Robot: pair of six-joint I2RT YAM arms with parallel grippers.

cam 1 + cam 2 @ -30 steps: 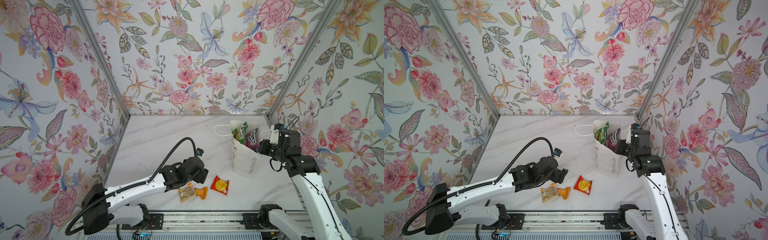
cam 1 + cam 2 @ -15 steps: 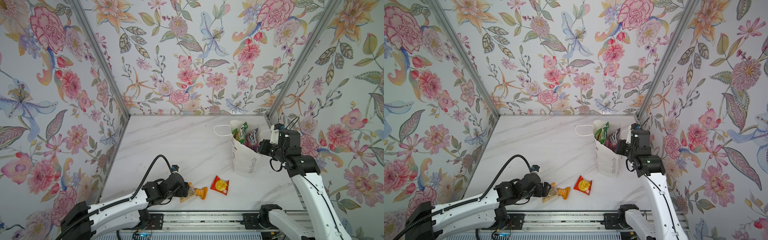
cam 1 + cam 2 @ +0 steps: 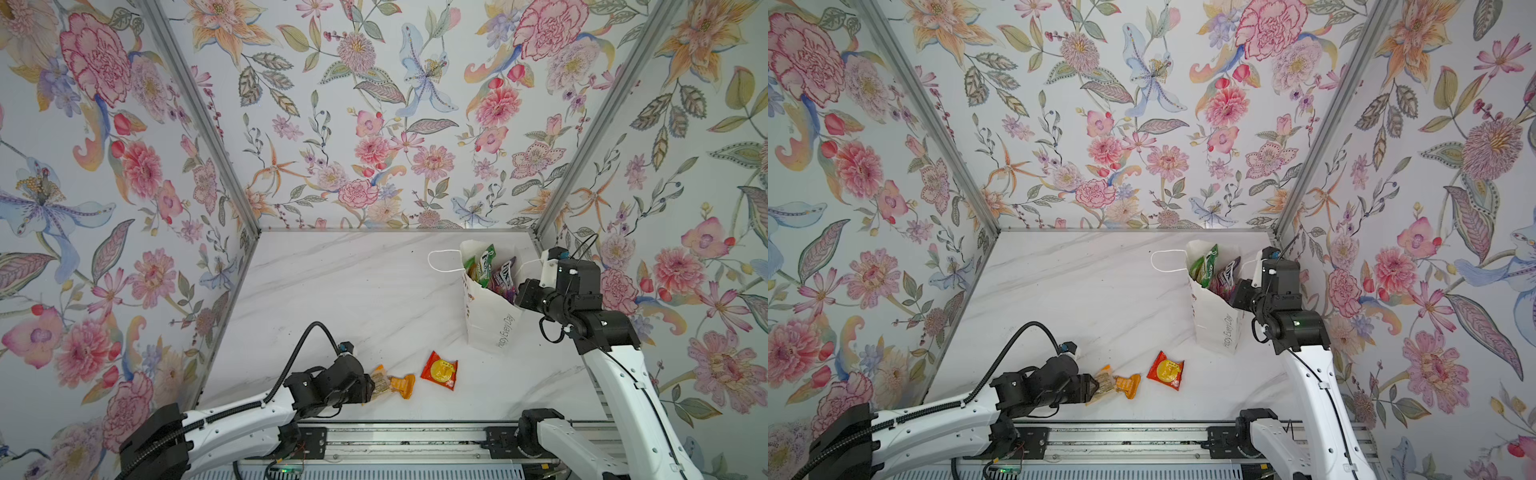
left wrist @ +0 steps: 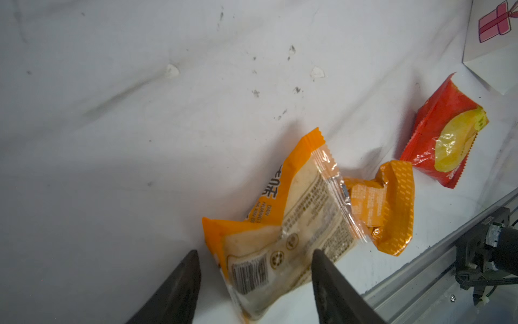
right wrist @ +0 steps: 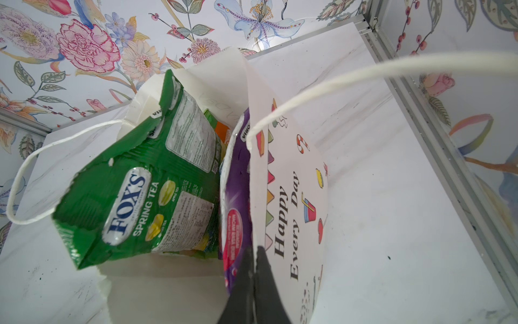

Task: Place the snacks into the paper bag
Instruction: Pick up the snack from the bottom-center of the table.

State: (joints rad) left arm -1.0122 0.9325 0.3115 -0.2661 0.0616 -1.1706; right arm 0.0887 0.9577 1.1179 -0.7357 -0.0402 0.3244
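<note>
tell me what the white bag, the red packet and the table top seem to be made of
Paper bag: matte white paper, fairly stiff; it stands up and holds sharp folds.
Red packet: thin glossy plastic film, probably; it shows bright glints and crimped sealed edges.
Table top: marble-patterned laminate or stone, cannot tell which; smooth, white with grey veins.

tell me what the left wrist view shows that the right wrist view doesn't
Only left wrist: the left gripper, open, its fingers either side of an orange-wrapped bar; a second orange packet and the red-orange sachet, all lying on the table.
Only right wrist: the right gripper shut on the wall of the paper bag, the green FOX'S bag and a purple packet inside it, the cord handles, the "Happy Every Day" lettering.
Both: the paper bag, only a corner of it in the left wrist view, and the white marble table.
</note>
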